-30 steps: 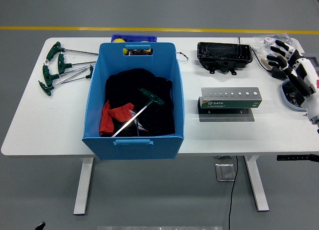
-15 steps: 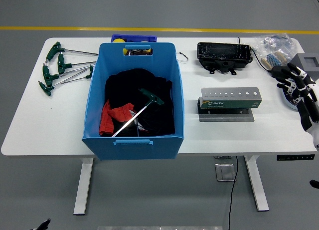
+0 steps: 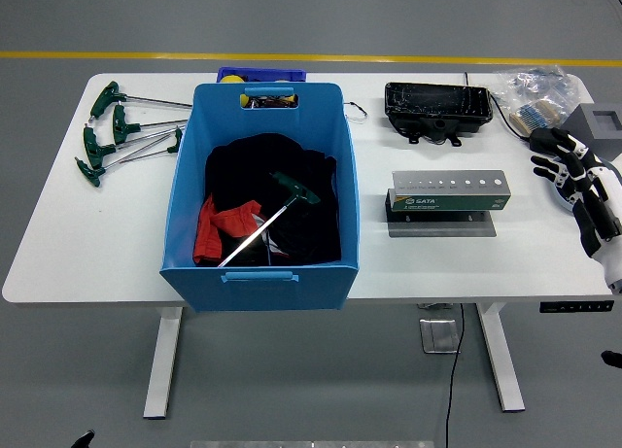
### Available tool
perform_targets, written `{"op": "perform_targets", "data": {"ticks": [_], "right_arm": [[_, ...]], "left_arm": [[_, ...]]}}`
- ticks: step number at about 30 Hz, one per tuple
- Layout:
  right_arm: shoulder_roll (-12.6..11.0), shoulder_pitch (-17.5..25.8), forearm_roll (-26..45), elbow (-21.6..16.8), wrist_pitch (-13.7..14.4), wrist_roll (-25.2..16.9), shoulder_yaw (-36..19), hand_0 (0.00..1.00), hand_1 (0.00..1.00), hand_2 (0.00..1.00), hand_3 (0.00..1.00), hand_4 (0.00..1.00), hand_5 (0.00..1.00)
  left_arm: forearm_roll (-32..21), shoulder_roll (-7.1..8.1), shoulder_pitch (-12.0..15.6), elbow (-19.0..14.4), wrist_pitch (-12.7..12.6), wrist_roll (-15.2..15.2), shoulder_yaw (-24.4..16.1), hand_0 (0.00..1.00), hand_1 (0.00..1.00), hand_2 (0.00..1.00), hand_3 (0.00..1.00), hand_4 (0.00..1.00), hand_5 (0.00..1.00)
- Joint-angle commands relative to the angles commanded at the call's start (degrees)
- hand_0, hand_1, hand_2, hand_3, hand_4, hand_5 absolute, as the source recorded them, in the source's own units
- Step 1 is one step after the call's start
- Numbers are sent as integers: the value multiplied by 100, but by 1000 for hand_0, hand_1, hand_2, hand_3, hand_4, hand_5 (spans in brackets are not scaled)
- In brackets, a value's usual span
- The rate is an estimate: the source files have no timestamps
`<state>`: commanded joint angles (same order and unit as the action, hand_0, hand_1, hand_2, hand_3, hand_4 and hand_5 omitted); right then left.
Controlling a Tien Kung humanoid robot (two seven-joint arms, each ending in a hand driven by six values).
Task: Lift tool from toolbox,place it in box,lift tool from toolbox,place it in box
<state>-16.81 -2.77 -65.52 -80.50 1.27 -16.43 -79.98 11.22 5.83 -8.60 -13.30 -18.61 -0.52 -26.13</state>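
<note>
White table (image 3: 87, 244) on grey floor (image 3: 87, 20); right hand (image 3: 573, 176) fingers apparently spread, empty.

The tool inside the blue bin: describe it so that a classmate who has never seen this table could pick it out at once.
Find the big blue bin on the table's left half. Inside, on black cloth beside a red rag, lies one T-handle wrench, its green handle toward the far right. The other green-handled wrenches all lie outside, left of the bin.
</note>
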Motion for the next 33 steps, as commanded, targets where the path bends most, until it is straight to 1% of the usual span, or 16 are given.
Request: {"op": "perform_targets", "data": {"ticks": [2, 4, 6, 9, 10, 13, 15, 16, 20, 21, 23, 25, 27, 30, 31, 33], "right_arm": [[-75, -191, 101, 130, -4, 7, 105, 829, 804, 848, 919, 998, 923], [-231, -616, 353, 434, -5, 32, 338, 833, 809, 854, 926, 998, 924], [-298, -900, 481, 623, -16, 69, 463, 833, 809, 854, 926, 998, 924], [-361, -1638, 464, 1306, -57, 117, 783, 833, 809, 854, 926, 998, 924], [-358, -1861, 469, 1530, -68, 119, 881, 838, 827, 865, 933, 998, 924], [-314, -2603, 729, 2262, -167, 66, 1247, 838, 827, 865, 933, 998, 924], [-237, -3050, 911, 2709, -261, -1, 1540, 838, 827, 865, 933, 998, 924], [-188, -3348, 1064, 3007, -311, -52, 1723, 838, 828, 865, 936, 998, 928], [-30, -4279, 1940, 3938, -509, -226, 2389, 838, 828, 865, 936, 998, 928], [28, -4688, 2309, 4348, -561, -269, 2685, 838, 828, 865, 936, 998, 928], [55, -4986, 2454, 4645, -598, -251, 2810, 842, 830, 864, 938, 998, 932], [79, -5447, 2476, 5130, -634, -193, 2668, 842, 830, 864, 938, 998, 932], [81, -5635, 2445, 5651, -639, -185, 2545, 842, 830, 864, 938, 998, 932], [78, -5596, 2299, 6309, -643, -187, 2438, 843, 829, 867, 939, 998, 934], [80, -5582, 2289, 6474, -641, -184, 2437, 843, 829, 867, 939, 998, 934], [71, -5535, 2232, 6506, -621, -172, 2450, 843, 829, 867, 939, 998, 934]], "left_arm": [[51, -12, 12, -4, -6, 31, -31, 692, 688, 724, 686, 710, 604], [154, -35, 17, -7, -18, 78, -110, 693, 694, 731, 691, 712, 622], [216, -43, 10, -8, -21, 101, -159, 693, 694, 731, 691, 712, 622], [443, -75, -15, -4, -40, 173, -352, 693, 694, 731, 691, 712, 622], [492, -85, -24, -5, -48, 193, -394, 694, 690, 730, 693, 712, 624], [589, -95, -61, -12, -63, 237, -462, 694, 690, 730, 693, 712, 624], [624, -96, -94, -19, -76, 257, -488, 694, 690, 730, 693, 712, 624], [662, -97, -117, -22, -82, 273, -512, 695, 691, 729, 695, 712, 623], [698, -81, -194, -38, -100, 294, -522, 695, 691, 729, 695, 712, 623], [713, -75, -212, -42, -107, 295, -530, 695, 691, 729, 695, 712, 623], [724, -71, -222, -45, -113, 295, -530, 695, 688, 730, 695, 712, 621], [673, -65, -237, -53, -126, 279, -485, 695, 688, 730, 695, 712, 621], [595, -65, -243, -58, -138, 254, -440, 695, 688, 730, 695, 712, 621], [560, -75, -250, -64, -149, 246, -421, 695, 691, 732, 695, 712, 620], [561, -77, -250, -64, -150, 247, -421, 695, 691, 732, 695, 712, 620], [568, -83, -255, -64, -148, 251, -420, 695, 691, 732, 695, 712, 620]]}}
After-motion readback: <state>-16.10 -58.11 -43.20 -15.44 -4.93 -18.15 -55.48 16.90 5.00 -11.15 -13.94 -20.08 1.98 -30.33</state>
